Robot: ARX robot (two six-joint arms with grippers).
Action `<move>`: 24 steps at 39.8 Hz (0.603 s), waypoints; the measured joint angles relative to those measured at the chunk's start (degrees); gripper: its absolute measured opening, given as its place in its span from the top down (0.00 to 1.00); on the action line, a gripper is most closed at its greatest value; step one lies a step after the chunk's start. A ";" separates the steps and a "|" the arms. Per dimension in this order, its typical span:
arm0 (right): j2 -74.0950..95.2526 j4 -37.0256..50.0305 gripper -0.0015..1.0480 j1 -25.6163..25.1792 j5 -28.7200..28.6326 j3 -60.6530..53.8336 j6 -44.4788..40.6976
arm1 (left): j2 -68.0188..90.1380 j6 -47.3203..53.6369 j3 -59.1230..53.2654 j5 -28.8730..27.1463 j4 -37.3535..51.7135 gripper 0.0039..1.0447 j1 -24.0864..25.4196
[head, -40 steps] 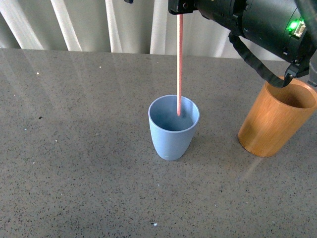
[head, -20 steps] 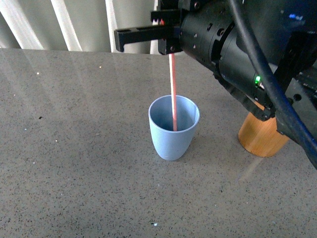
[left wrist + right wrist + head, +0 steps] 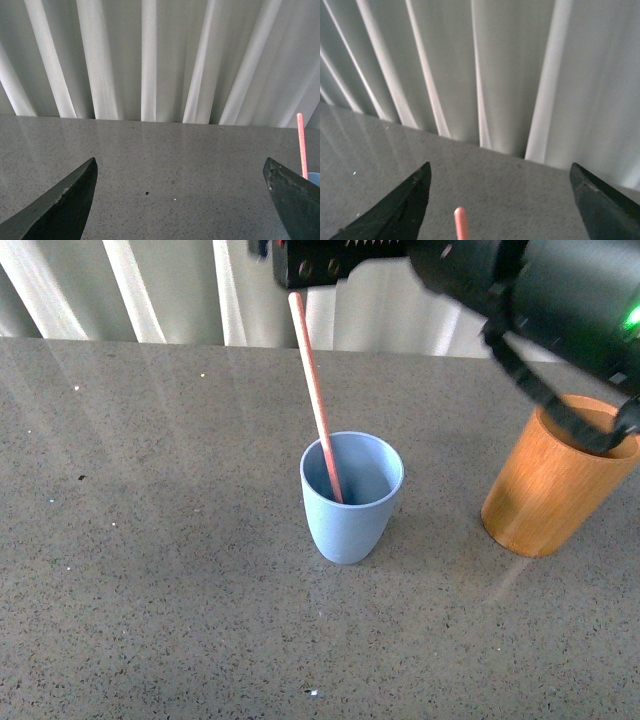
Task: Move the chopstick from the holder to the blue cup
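The pinkish chopstick (image 3: 316, 390) stands in the light blue cup (image 3: 350, 510) at the table's middle, its top leaning to the left, free of any gripper. My right gripper (image 3: 312, 264) is open just above the stick's top end. In the right wrist view the stick's tip (image 3: 461, 223) shows between the spread fingers (image 3: 405, 205), touching neither. The orange-brown wooden holder (image 3: 550, 490) stands to the right of the cup, partly behind my right arm. My left gripper (image 3: 180, 200) is open and empty; its view shows the stick (image 3: 301, 145) and the cup's rim (image 3: 314, 178) at the edge.
The grey speckled table (image 3: 150, 540) stretches around the cup. A white pleated curtain (image 3: 150, 290) hangs behind its far edge. My right arm (image 3: 540, 290) reaches over the holder from the upper right.
My right gripper has let go of the chopstick and risen. The stick, upright before, now leans left inside the blue cup. The arm has pulled up, uncovering the holder.
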 joint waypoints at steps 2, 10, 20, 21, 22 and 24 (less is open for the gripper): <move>-2.56 -0.44 0.13 -0.61 2.03 -0.74 -0.98 | 0.00 0.00 0.00 0.02 0.00 0.06 0.00; -21.81 -10.14 0.10 -6.32 18.29 -9.94 -6.40 | 0.00 0.00 0.00 0.00 0.00 0.06 0.00; -50.25 -34.40 0.10 -15.98 26.97 -23.69 -4.13 | 0.00 0.00 0.00 0.17 0.00 0.06 0.00; -50.45 -33.42 0.11 -16.37 24.87 -23.93 -4.11 | 0.00 0.00 0.00 0.17 0.00 0.06 0.00; -50.53 -31.36 0.14 -17.07 21.35 -24.72 -4.20 | 0.00 0.00 0.00 0.17 0.00 0.06 0.00; -51.25 -26.40 0.22 -19.04 12.13 -27.04 -4.26 | 0.02 0.00 0.00 0.11 0.00 0.06 0.00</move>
